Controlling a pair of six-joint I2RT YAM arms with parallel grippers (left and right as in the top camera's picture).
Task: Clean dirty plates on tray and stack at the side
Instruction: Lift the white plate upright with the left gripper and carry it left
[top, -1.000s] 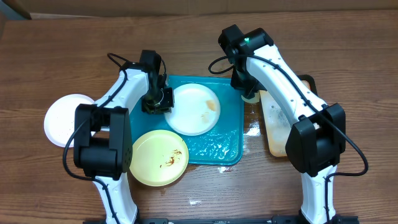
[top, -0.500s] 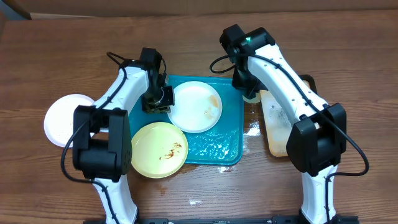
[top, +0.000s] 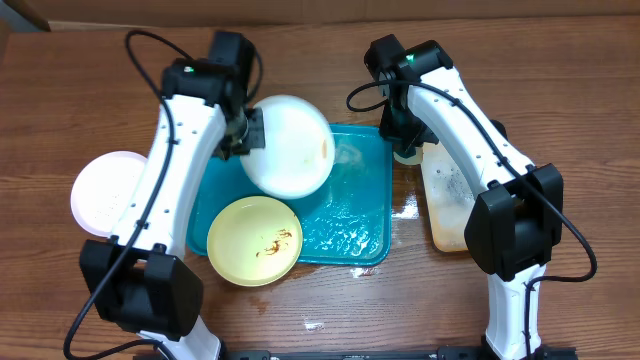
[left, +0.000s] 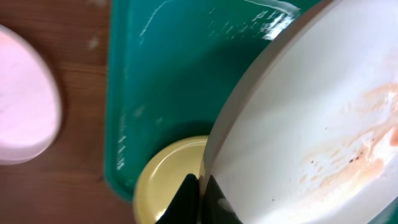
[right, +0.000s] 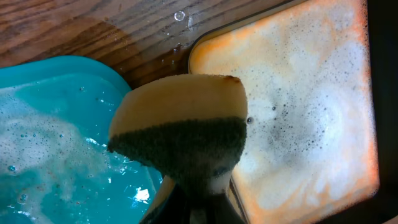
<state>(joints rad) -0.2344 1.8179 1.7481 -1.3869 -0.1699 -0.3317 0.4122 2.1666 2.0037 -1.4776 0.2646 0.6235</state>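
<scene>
Pale yellow plate (top: 255, 241), brown-smeared, lies over the near rim of the wet teal tray (top: 350, 230). A clean plate (top: 105, 193) rests on the wooden table (top: 300, 60) to its left. Farther back, the left gripper (top: 247, 135) clamps a smeared white plate (top: 290, 145), raised and tilted over the tray. The right gripper (top: 405, 140) pinches a sponge (right: 180, 134) beside a foamy black-rimmed tray (top: 445, 200).
</scene>
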